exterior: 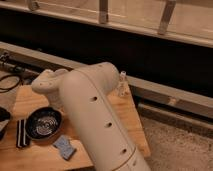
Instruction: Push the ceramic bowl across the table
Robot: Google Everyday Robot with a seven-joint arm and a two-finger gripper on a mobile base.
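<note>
The ceramic bowl (44,123), dark and glossy with pale spiral lines inside, sits on the left part of the wooden table (125,112). My white arm (95,120) reaches over the table from the lower right. Its wrist bends down at the bowl's back right rim. The gripper (56,103) is down there against that rim, mostly hidden by the wrist and arm.
A black striped flat object (21,133) lies right beside the bowl's left edge. A blue sponge (65,146) lies in front of the bowl. A small translucent cup (121,83) stands at the table's back right. Cables (10,80) lie far left. The table's right edge (142,135) drops to the floor.
</note>
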